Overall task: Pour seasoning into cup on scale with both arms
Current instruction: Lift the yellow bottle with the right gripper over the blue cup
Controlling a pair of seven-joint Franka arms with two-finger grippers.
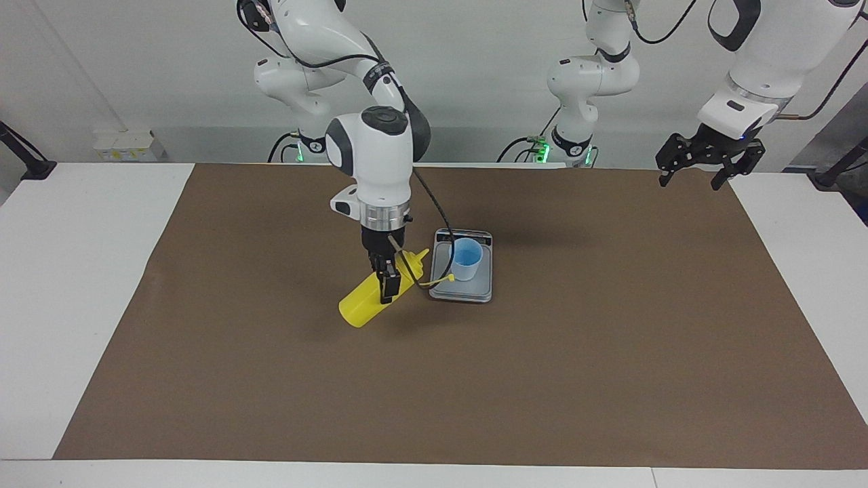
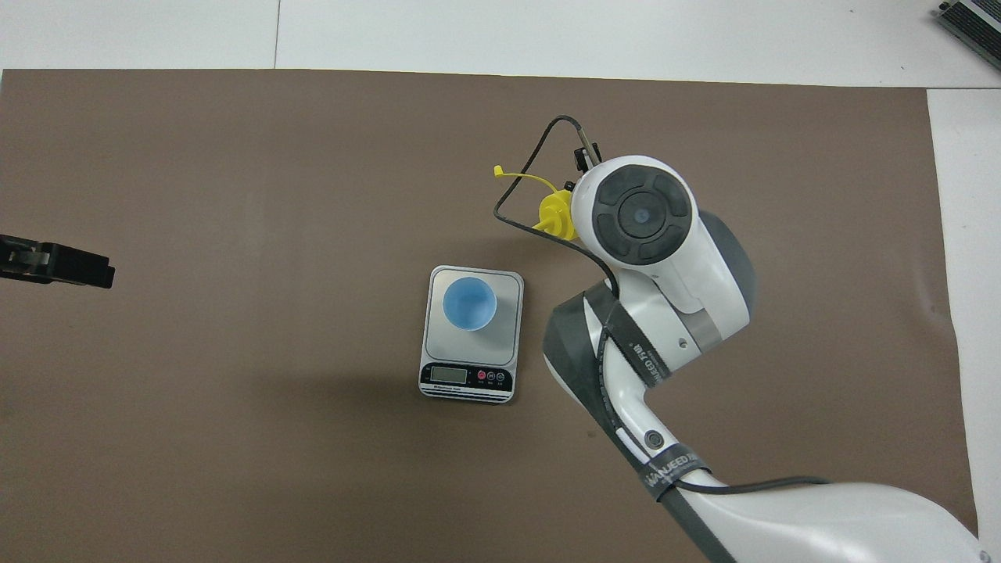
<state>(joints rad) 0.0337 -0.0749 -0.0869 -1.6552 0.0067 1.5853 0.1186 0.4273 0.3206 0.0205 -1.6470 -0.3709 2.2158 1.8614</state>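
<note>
Right gripper (image 1: 388, 278) is clamped on the seasoning (image 1: 380, 290), held aloft and tilted, nozzle aimed toward the cup (image 1: 466, 258) on the scale (image 1: 461, 291), evidently positioning to pour. Left gripper (image 1: 701, 169) waits with fingers spread over the mat's side edge.

Two glossy white jointed arms with dark grey bands; the right arm (image 1: 369, 146) has a round dark end cap, silver wrist ring, black looping cable and lettered strap; black two-finger grippers
</note>
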